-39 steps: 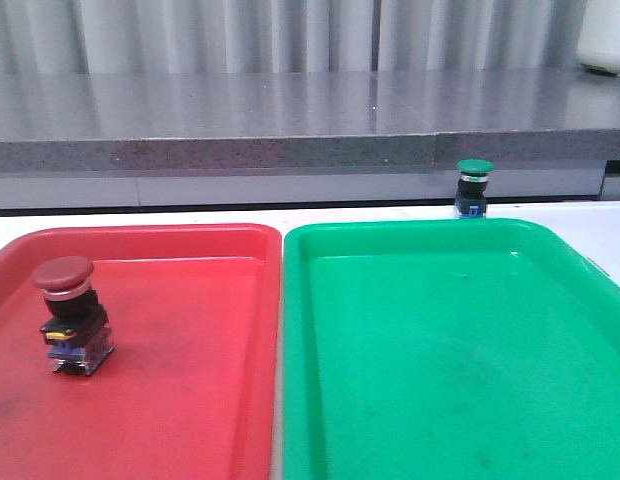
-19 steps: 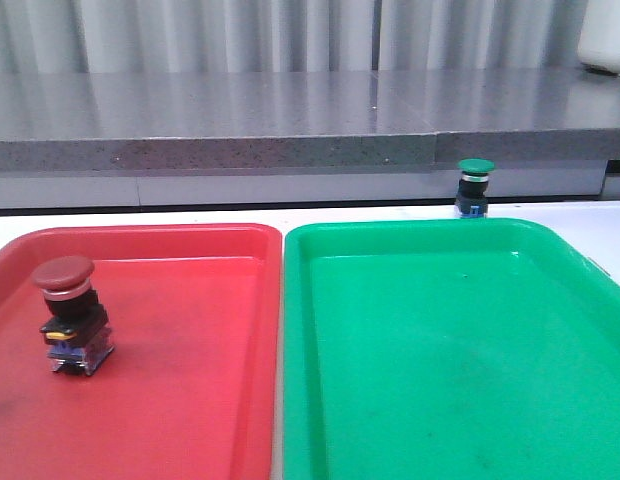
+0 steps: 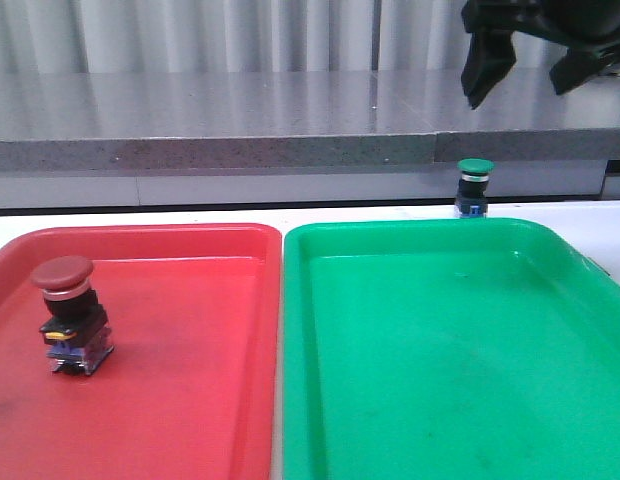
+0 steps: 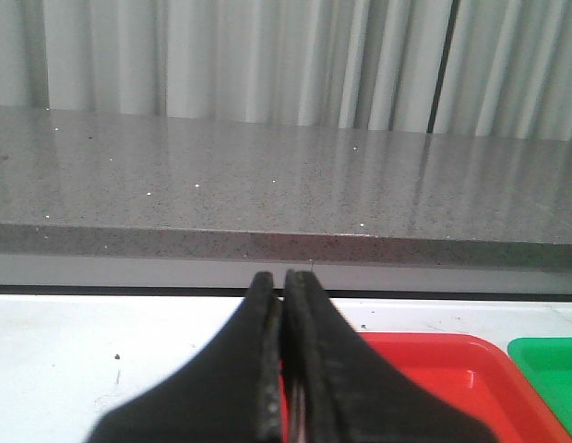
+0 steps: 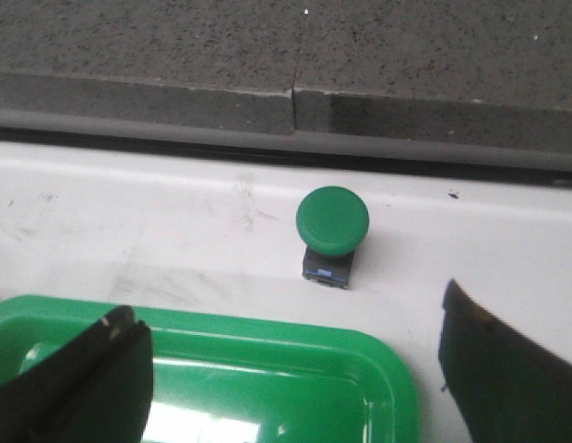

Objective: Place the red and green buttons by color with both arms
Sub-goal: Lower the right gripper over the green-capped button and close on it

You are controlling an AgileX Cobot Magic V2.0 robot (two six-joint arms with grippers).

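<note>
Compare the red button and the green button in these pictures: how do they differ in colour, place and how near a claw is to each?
The red button has a dark red cap; the green button has a green one. The red button stands inside the red tray; the green button stands on the white table behind the green tray, outside it. The open right claw hangs above the green button; none is near the red. Both stand upright, cap up.

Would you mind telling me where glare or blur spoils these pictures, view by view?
Front view: pale glare streaks lie on the grey stone ledge behind; both buttons stay sharp. Left wrist view: the shut left pincer is soft, being so close to the lens. Right wrist view: the green button is crisp, while the right pincer's fingers blur at the frame's edge.
</note>
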